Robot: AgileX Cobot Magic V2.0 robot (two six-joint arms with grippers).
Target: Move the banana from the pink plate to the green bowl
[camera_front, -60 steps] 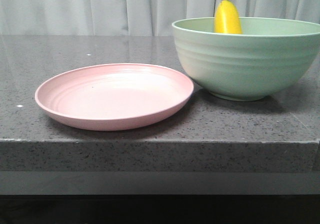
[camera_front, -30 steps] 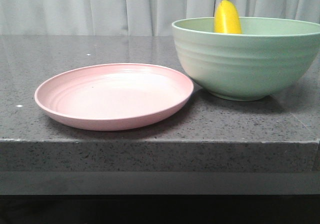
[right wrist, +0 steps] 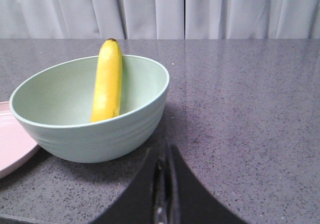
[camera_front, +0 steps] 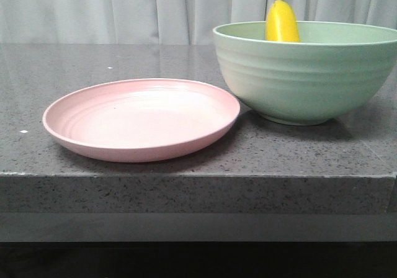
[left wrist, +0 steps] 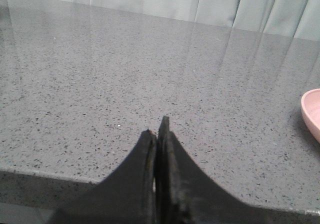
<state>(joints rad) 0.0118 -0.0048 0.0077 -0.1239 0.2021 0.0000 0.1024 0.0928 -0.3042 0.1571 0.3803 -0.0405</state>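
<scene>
The left gripper [left wrist: 159, 134] had its two dark fingers pressed together with nothing between them, and it hung low over bare grey speckled table [left wrist: 125, 74], near the table's front edge. Only a sliver of the pink plate [left wrist: 311, 113] showed at the border of that wrist view, well apart from the fingertips.

The right gripper [right wrist: 162, 156] was likewise closed and empty, its fingers meeting along a thin seam. It sat above the table [right wrist: 250, 94] just beside the green bowl [right wrist: 90, 134], whose ridged outer wall stood close to the fingertips without touching them.

Inside the bowl stood the banana [right wrist: 107, 81], leaning nearly upright against the far inner wall, its dark stem tip poking above the rim. Its lower end rested down in the bowl, hidden from the right wrist view by the near wall. In the front view only the top of the banana [camera_front: 282, 22] rose over the rim of the bowl [camera_front: 304, 73].

The plate [camera_front: 141, 120] lay flat to the left of the bowl in the front view, holding nothing, its faint rings plain to see. Its right rim came very close to the bowl's side; whether they touched could not be told. Both stood near the front edge of the table [camera_front: 186, 185], with a pale curtain [camera_front: 124, 11] hanging behind.
</scene>
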